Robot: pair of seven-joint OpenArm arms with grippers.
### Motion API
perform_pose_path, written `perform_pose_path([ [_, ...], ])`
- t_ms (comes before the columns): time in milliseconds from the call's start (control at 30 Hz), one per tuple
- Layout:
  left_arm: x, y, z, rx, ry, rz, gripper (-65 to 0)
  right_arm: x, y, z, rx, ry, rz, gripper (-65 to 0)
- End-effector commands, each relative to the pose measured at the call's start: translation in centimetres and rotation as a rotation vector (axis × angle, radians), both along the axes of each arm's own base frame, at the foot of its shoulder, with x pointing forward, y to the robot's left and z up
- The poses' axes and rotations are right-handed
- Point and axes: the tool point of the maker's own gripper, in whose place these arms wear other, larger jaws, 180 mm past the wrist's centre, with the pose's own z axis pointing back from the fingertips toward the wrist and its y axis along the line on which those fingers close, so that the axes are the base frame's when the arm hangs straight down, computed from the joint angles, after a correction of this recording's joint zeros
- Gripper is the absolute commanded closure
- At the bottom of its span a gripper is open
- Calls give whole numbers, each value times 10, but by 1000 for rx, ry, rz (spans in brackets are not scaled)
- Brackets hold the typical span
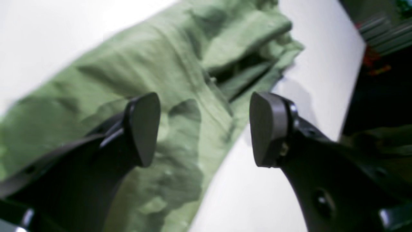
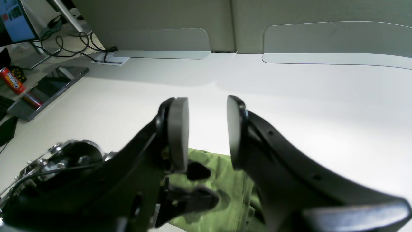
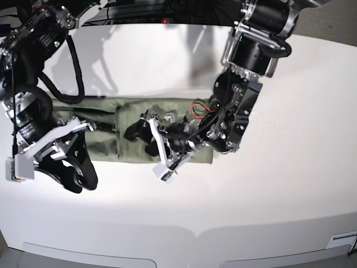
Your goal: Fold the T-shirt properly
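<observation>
We are seeing both arms hiding much of the green T-shirt [image 3: 103,146] lying on the white counter [image 3: 279,184]; both grippers' jaws are partly open, holding nothing.

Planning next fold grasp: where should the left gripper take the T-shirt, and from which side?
Probably the T-shirt's folded edge nearest the open left gripper. Come from above, jaws astride that edge: the cloth lies flat on the table, so only its layered edge offers something to pinch.

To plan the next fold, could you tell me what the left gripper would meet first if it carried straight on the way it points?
Probably the T-shirt: the open left gripper points at the green cloth near its edge. Depth is unclear, but nothing else shows between them.
</observation>
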Motion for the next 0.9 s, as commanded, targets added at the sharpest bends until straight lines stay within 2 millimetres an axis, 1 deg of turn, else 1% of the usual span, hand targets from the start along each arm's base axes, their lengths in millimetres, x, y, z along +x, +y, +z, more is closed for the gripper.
perform_pose_path([
  [0,11,-7,21,-28,-67,-1,-425,0,4,15,9,-59,19,-206],
  [33,11,-4,14,12,-76,0,-425,0,4,15,9,-59,19,-206],
  [133,8,11,-16,132,-73,60,-425,0,4,15,9,-59,19,-206],
  [233,7,19,-31,143,-113,154,-425,0,4,16,10,-61,19,-206],
  [300,1,27,-46,218,-137,159,-425,0,4,16,10,-61,19,-206],
  [400,-5,50,-69,354,-154,161,-425,0,4,15,10,-60,19,-206],
  [433,-4,60,-74,377,-152,177,-425,0,4,15,9,-59,19,-206],
  [500,0,88,-85,438,-149,216,-425,0,4,15,8,-57,19,-206],
  [600,10,144,-99,558,-145,311,-425,0,4,14,6,-55,19,-206],
  [667,10,180,-107,639,-128,344,-425,0,4,14,6,-54,20,-206],
  [700,9,194,-111,659,-119,355,-425,0,4,14,6,-54,20,-206],
  [867,-4,248,-124,746,-88,387,-425,0,3,11,-3,-37,18,-206],
])
